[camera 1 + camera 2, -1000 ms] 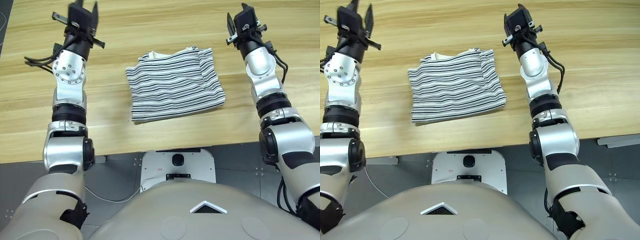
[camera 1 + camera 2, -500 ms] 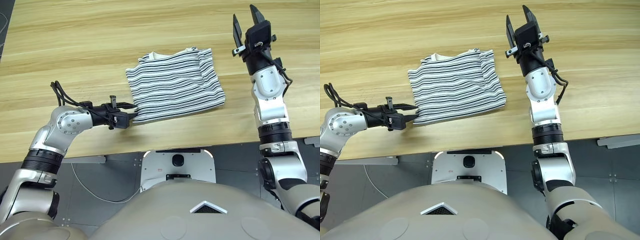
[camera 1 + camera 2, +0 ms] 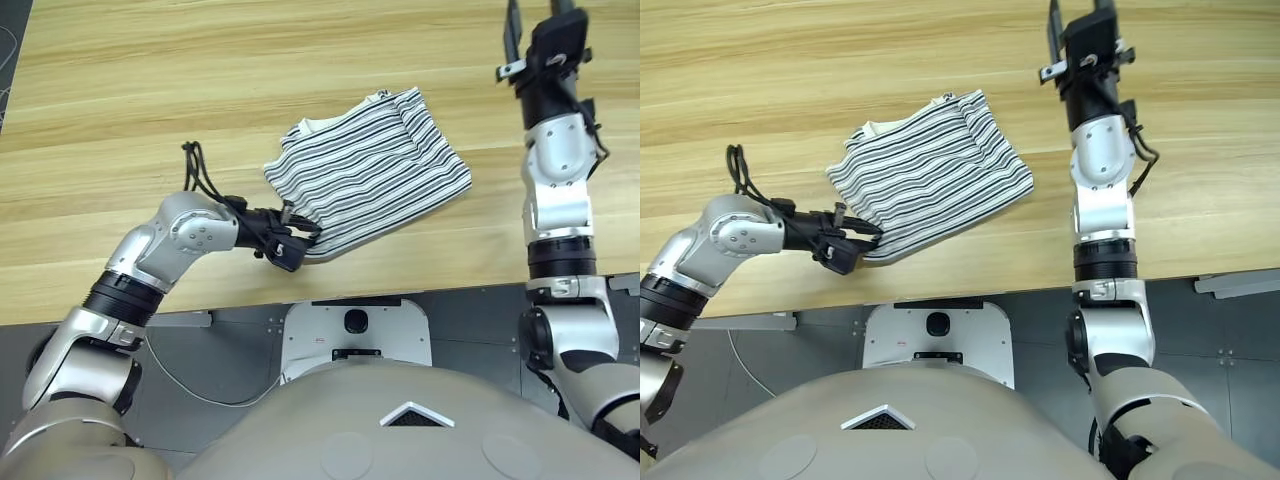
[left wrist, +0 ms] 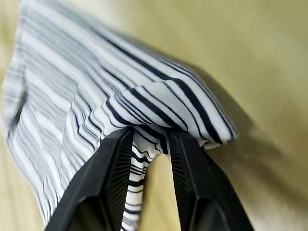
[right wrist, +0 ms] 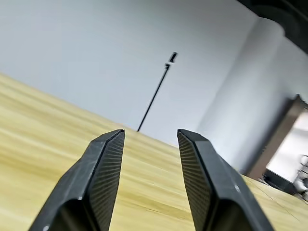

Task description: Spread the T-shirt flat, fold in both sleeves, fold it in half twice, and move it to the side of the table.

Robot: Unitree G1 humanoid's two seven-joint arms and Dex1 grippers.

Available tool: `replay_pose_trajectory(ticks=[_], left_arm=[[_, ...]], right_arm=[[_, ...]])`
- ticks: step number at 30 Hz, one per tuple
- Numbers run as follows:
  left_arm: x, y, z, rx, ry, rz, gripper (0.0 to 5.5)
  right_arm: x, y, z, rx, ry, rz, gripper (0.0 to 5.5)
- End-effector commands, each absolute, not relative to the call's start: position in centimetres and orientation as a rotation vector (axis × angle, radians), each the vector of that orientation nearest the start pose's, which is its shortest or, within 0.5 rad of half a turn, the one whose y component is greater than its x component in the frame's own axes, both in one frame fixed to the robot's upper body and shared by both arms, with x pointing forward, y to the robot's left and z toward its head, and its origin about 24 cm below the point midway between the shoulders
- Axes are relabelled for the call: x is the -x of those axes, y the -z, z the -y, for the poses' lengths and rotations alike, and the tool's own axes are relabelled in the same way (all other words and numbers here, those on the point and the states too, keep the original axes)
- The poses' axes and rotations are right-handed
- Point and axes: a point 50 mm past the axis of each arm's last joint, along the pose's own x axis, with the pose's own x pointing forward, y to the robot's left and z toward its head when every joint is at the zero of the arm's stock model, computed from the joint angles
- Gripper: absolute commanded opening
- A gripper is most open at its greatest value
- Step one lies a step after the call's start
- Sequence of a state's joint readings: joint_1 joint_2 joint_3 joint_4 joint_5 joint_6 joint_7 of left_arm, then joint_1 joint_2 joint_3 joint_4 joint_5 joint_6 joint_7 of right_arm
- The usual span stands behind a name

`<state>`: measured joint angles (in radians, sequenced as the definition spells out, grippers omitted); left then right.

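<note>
My left gripper [image 4: 149, 139] is closed on the near left corner of the folded striped T-shirt [image 3: 372, 168], with the cloth pinched between its two fingers. The T-shirt lies on the wooden table [image 3: 130, 90], in the middle close to the near edge, turned at an angle. My right gripper [image 5: 150, 135] is at the far right, well apart from the T-shirt, fingers spread and holding nothing.

T-shirt [image 3: 370, 165]: white with thin black and grey stripes, plain white neckband | table [image 3: 150, 80]: light honey wood, streaky grain across the upper frame | left gripper [image 4: 150, 132]: matte black, fine ribbing | right gripper [image 5: 150, 132]: same black, ribbed too | right arm [image 3: 557, 190]: silver-grey, black joints | left arm [image 3: 190, 232]: ditto | floor [image 3: 240, 340]: dark grey, bottom strip
</note>
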<state>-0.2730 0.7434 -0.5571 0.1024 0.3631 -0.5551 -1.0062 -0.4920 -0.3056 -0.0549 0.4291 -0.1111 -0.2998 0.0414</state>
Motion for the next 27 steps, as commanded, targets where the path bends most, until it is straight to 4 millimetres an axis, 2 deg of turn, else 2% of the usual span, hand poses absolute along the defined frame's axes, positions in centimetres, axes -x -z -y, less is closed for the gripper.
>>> replay_pose_trajectory(ticks=[1,5,9,12,16,18,20,24,27], left_arm=[[-22.0,-3.3,-11.1,-1.244,1.773,-0.029,1.38],[-22.4,-2.8,-7.0,-1.221,1.745,0.029,1.38],[-23.8,-1.8,-2.8,-1.199,1.562,0.044,1.38],[-23.9,-1.3,0.3,-1.128,1.455,0.043,1.38],[-24.3,-1.9,3.0,-1.012,1.279,0.059,1.38],[-24.2,-2.6,3.5,-0.943,1.236,0.069,1.38],[-23.7,-3.6,3.2,-0.849,1.231,0.072,1.38],[-22.4,-5.6,1.3,-0.743,1.226,0.100,1.80],[-22.1,-6.8,-0.7,-0.754,1.178,0.104,2.20]], right_arm=[[-34.7,-14.4,20.9,0.396,0.025,0.392,2.03],[-34.6,-15.0,21.2,0.389,0.036,0.417,2.03],[-34.4,-14.7,21.6,0.392,0.048,0.422,2.03],[-34.3,-14.6,22.0,0.387,0.066,0.426,2.03],[-34.3,-14.4,21.8,0.377,0.072,0.431,2.03],[-34.2,-14.3,21.7,0.372,0.075,0.433,2.03],[-34.2,-14.2,21.6,0.366,0.078,0.435,2.03],[-34.3,-14.0,21.3,0.361,0.073,0.434,2.05],[-34.3,-14.0,21.4,0.361,0.072,0.435,2.05]])
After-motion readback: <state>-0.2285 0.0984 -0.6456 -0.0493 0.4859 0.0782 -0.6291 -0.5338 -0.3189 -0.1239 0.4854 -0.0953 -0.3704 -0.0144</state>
